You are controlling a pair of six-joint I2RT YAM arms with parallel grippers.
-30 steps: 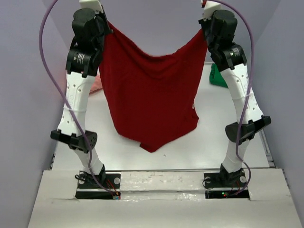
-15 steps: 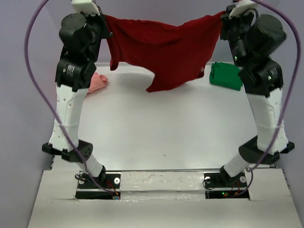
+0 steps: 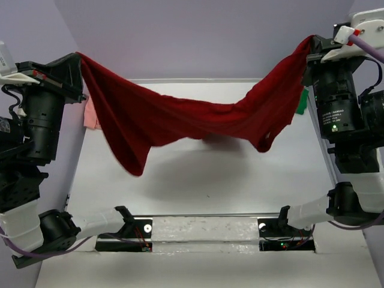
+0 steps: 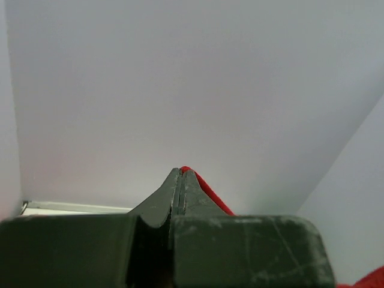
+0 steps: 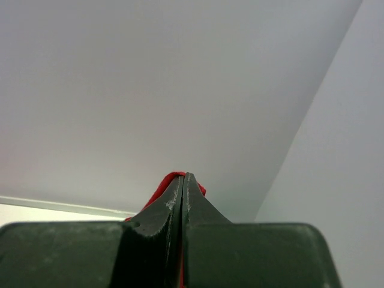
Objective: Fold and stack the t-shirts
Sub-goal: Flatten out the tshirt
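Note:
The dark red t-shirt (image 3: 192, 120) hangs stretched in the air between both arms, sagging in the middle above the table. My left gripper (image 3: 78, 57) is shut on its left corner, high at the left. My right gripper (image 3: 311, 41) is shut on its right corner, high at the right. In the left wrist view the jaws (image 4: 181, 174) pinch a red edge (image 4: 207, 192). The right wrist view shows the jaws (image 5: 183, 177) pressed together on red cloth (image 5: 165, 183). A pink t-shirt (image 3: 91, 114) peeks out at the far left. A green t-shirt (image 3: 302, 103) shows as a sliver at the far right.
The white table (image 3: 204, 180) lies below the hanging shirt. Pale purple walls (image 3: 198, 36) close in the back and both sides. The arm bases (image 3: 123, 231) sit on the near edge.
Both arms have swung outward and pulled apart, spreading the red shirt wide. The shirt went from hanging in a long drape to a shallow sagging span.

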